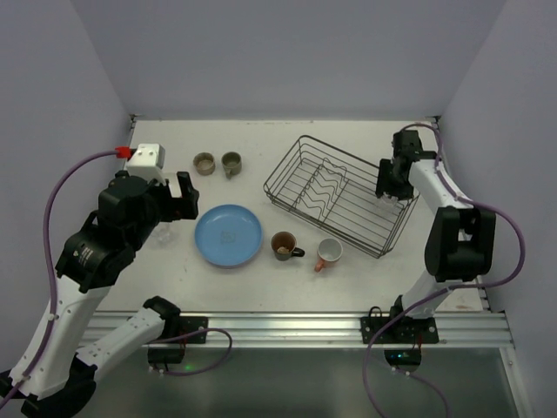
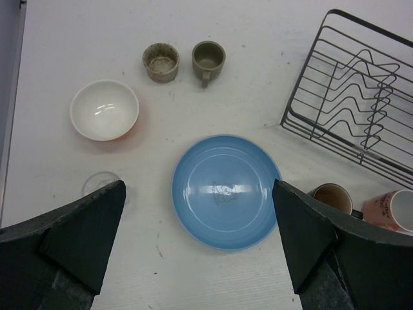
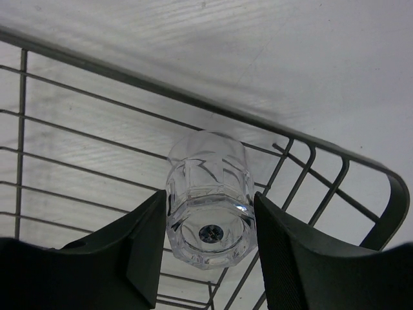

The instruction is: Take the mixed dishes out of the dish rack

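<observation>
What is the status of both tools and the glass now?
Left tool open, above blue plate. Right tool shut on clear glass, in dish rack corner. Rack wires close beside it.

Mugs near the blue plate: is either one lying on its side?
No, the pink mug, the one closer to the rack, stands upright with its white inside facing up. The brown mug stands upright too.

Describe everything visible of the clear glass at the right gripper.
The clear glass is a faceted tumbler, transparent and seemingly empty, one round end facing the wrist camera. It is inside a corner of the dish rack, over its wire floor. The right gripper brackets it, a finger close against each side; a squeeze cannot be confirmed.
</observation>
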